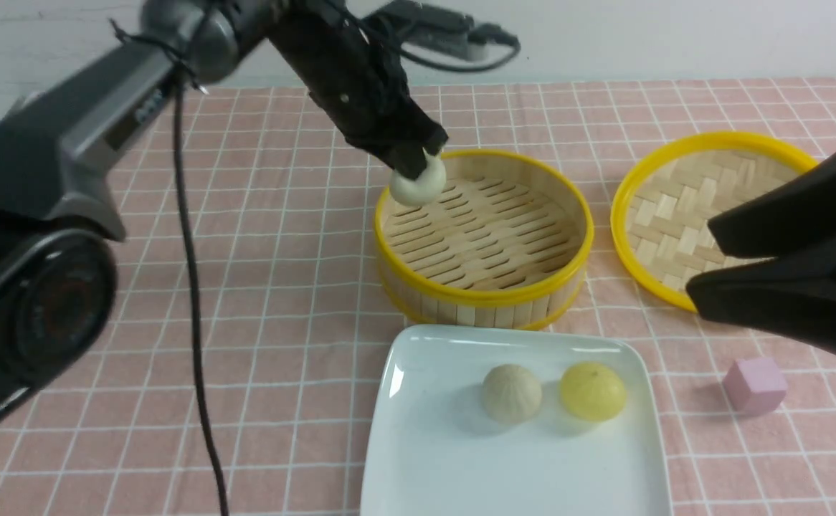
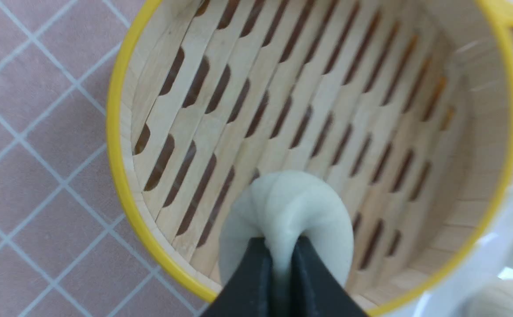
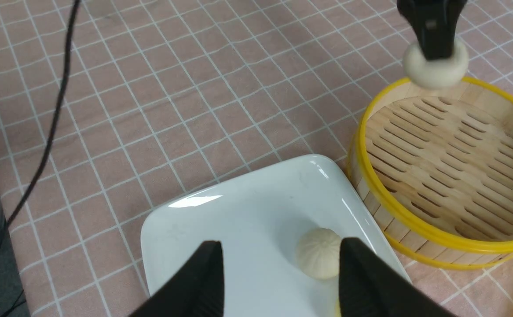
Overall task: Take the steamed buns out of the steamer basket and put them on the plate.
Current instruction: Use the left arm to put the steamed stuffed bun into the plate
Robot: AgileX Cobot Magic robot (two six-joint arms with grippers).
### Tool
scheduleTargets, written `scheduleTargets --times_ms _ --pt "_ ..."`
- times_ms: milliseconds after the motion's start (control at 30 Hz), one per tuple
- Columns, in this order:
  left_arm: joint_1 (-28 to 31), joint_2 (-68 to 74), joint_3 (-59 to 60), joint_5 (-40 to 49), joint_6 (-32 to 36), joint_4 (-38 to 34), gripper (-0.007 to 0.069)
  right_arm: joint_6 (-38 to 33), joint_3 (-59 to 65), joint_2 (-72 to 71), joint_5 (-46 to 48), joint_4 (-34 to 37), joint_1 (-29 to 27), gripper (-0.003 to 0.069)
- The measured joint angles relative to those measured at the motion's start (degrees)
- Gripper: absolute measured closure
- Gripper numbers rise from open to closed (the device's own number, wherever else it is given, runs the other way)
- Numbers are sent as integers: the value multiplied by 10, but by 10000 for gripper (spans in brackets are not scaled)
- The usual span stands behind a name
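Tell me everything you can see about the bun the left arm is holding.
The pale bun is small, round, off-white and doughy-looking, puckered at its top where the shut left pincer pinches it. It hangs above the left rear rim of the steamer basket, clear of the slatted floor, touching only the pincer.

Front: scene is viewed from the robot's side, forward and down. Left wrist: steamer basket is seen close, from above. Right wrist: oblique; steamer basket and plate are shared with front.

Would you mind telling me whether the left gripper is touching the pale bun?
Touching. The left wrist view shows the left gripper pinching the top of the pale bun.
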Motion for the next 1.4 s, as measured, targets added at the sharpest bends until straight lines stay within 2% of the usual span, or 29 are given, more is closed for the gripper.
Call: scheduleTargets --times_ms 200,367,533,867,1100,1400 --pt "25 -117 -2 13 -1 -68 592 9 0 0 0 3 0 290" --pt "21 -174 8 13 -42 -76 592 11 0 0 0 7 0 290" --pt "-8 -209 74 13 -83 -69 592 15 0 0 4 6 0 290" --pt "-81 -232 239 13 -100 -17 592 25 0 0 26 7 0 290" --pt "-88 -228 334 12 -94 25 592 26 0 0 38 6 0 290" --pt "-88 -182 367 6 -63 -12 592 26 0 0 40 6 0 290"
